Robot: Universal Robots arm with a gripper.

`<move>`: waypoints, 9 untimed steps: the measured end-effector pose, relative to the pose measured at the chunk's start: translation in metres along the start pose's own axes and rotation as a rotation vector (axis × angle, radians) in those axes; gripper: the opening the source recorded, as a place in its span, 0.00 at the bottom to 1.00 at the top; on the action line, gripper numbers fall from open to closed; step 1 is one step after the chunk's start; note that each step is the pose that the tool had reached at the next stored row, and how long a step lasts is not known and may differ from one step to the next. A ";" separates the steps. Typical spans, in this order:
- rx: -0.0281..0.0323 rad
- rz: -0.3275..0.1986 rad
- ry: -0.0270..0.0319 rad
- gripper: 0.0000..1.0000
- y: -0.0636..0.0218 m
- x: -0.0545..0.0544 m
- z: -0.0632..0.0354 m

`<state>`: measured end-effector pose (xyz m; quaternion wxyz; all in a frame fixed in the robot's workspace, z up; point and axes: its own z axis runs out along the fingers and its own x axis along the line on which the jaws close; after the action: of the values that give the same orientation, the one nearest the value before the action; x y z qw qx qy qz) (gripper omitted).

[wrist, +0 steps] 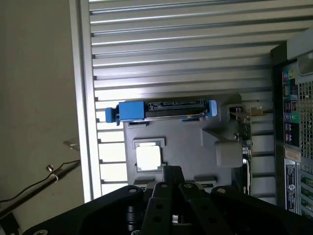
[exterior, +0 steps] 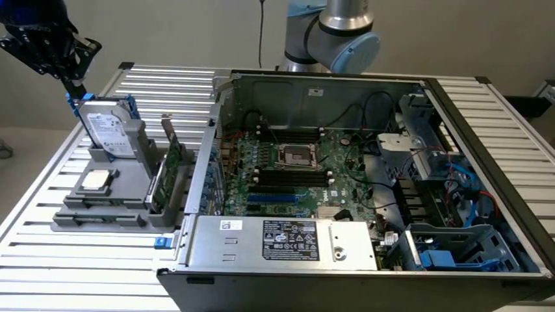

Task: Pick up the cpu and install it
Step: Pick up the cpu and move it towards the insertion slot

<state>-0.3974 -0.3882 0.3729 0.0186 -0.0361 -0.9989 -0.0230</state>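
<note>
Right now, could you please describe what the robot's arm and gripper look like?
The arm is a silver-grey tube with rounded joints capped in light blue. The gripper is matte black, built of angular plates with small silver screws.

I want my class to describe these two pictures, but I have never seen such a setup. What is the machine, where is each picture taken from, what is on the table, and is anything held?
The machine is a robot arm standing behind a slatted metal table. One picture comes from a camera off the arm. The other comes from a camera on the arm's wrist, looking down. On the table stands an open computer case with an empty socket inside. Beside it, on the exterior view's left, a grey holder carries an upright hard drive and the cpu, which lies flat. The gripper hangs above the holder. The cpu is not held.
</note>
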 end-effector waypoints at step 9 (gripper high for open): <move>0.0000 0.000 0.0000 0.11 0.0000 0.000 0.0000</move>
<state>-0.3974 -0.3882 0.3729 0.0186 -0.0361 -0.9989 -0.0230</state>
